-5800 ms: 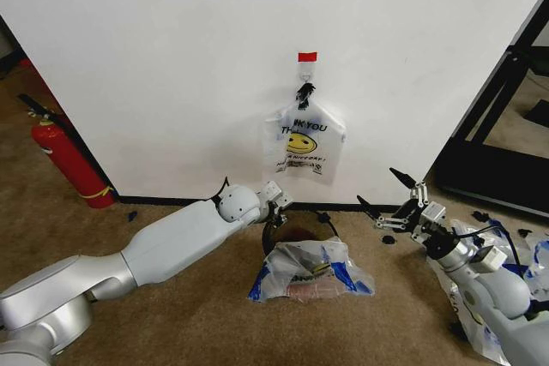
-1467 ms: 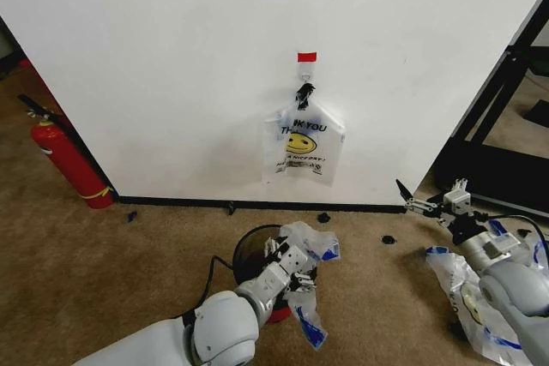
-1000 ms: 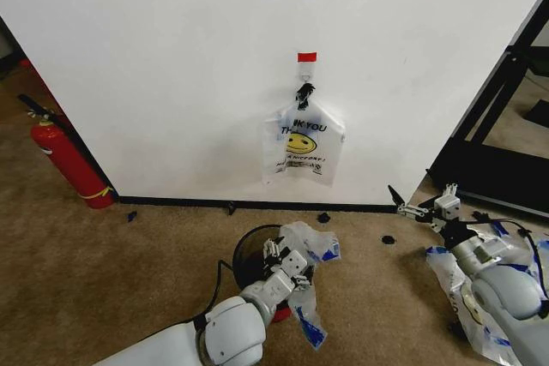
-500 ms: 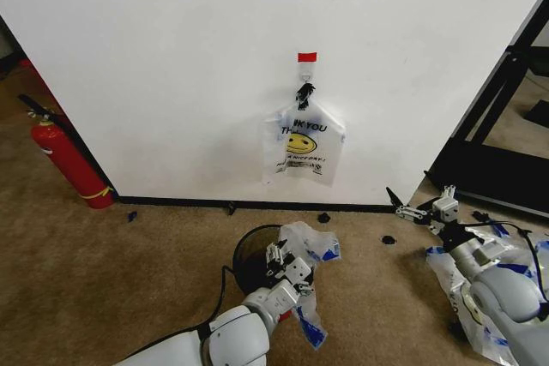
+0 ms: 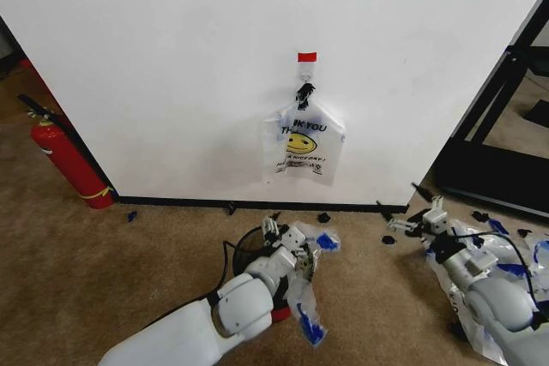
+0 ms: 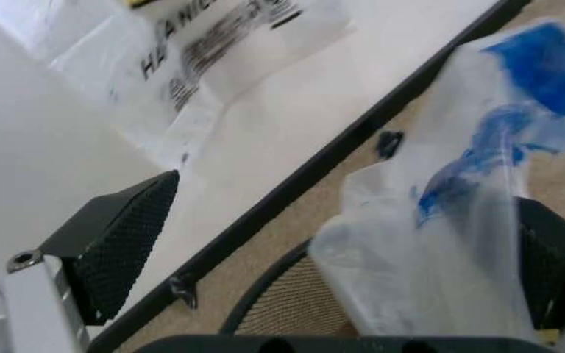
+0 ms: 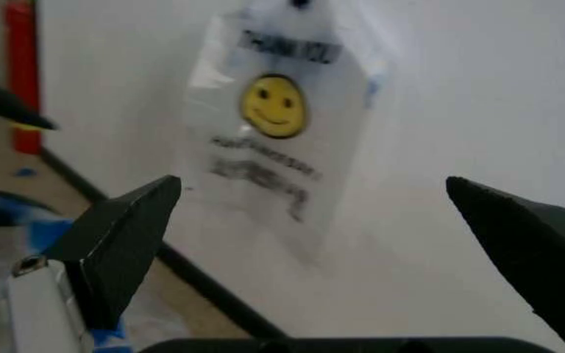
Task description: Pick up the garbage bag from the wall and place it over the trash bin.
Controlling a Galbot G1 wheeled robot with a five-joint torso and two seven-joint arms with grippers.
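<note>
The garbage bag point(image 5: 302, 147), with its yellow smiley and "THANK YOU" print, hangs from a hook on the white wall; it also appears in the right wrist view as the garbage bag point(image 7: 282, 140). The dark trash bin point(image 5: 244, 253) stands on the carpet below it. Another clear bag with blue print point(image 5: 307, 276) is draped over the bin's right side. My left gripper point(image 5: 287, 239) hovers over the bin, open point(image 6: 346, 191), with that clear bag point(image 6: 440, 243) resting against one finger. My right gripper point(image 5: 412, 219) is open point(image 7: 312, 184) well above the floor, right of the bin, facing the wall.
A red fire extinguisher point(image 5: 64, 160) stands at the wall on the left. A black metal frame point(image 5: 506, 100) stands at the right. Several clear bags point(image 5: 506, 272) lie on the carpet under my right arm. Small black bits litter the baseboard.
My left gripper has moved forward over the bin toward the wall, and the clear bag shifted with it. The right gripper has dropped slightly and stays open.
</note>
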